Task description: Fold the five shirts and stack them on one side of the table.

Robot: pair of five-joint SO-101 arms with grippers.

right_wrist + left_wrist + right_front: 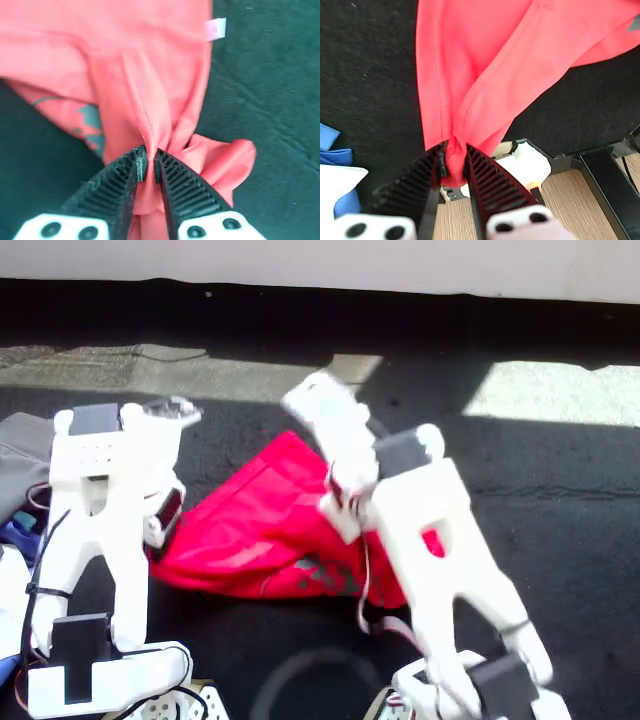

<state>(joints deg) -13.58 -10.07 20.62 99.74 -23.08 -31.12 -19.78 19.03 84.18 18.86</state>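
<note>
The dark tabletop (560, 500) has a bright sunlit band across its far side, from 10 to 2 o'clock. A crumpled red shirt (260, 530) lies near its middle. At the 9 o'clock edge lies a grey garment (20, 465), with blue cloth (18, 530) and white cloth (8, 600) beside it toward 8 o'clock.
</note>
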